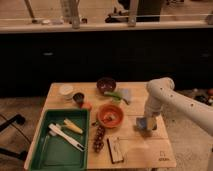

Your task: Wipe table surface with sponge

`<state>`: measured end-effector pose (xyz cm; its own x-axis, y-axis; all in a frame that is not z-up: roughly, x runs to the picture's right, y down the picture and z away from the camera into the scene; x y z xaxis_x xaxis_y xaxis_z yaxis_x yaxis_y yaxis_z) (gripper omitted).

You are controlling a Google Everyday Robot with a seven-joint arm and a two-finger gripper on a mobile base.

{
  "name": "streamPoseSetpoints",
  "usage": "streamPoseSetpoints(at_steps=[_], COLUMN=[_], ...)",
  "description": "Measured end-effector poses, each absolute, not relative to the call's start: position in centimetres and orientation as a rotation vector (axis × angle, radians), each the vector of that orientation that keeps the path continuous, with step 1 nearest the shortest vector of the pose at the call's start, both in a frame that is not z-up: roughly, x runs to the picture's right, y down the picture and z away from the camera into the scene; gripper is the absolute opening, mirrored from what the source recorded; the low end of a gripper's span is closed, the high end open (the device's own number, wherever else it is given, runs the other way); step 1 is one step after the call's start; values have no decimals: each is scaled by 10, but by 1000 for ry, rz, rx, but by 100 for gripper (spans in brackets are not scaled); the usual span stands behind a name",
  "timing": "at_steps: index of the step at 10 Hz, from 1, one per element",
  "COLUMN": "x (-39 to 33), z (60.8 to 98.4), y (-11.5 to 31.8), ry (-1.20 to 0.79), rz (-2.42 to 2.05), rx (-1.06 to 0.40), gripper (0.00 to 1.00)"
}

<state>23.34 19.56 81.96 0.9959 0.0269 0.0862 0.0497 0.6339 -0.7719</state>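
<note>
The light wooden table surface has plank seams and a small dark logo at its near right corner. The sponge, a small light-blue block with a tan side, is at the table's right part, just right of the orange bowl. My white arm comes in from the right and bends down. My gripper points straight down onto the sponge, at or just above the tabletop. The gripper's body hides part of the sponge and where the two meet.
A green plastic tray with a white brush and a yellow item fills the near left. A dark bowl, grey-blue cloth, white cup and dark cup stand at the back. A tan-and-dark block and dark grapes lie near the front.
</note>
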Motion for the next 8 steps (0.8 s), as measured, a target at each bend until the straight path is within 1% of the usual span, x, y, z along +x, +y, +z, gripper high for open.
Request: streamPoseSetpoints(at_steps=[2, 4, 7, 8], x=[210, 208, 241, 251], z=[815, 809, 799, 798], y=[198, 210, 242, 246], ry=[-125, -137, -133, -125], rz=[-76, -99, -87, -74], rx=[-885, -903, -951, -961], gripper=[0, 0, 0, 0])
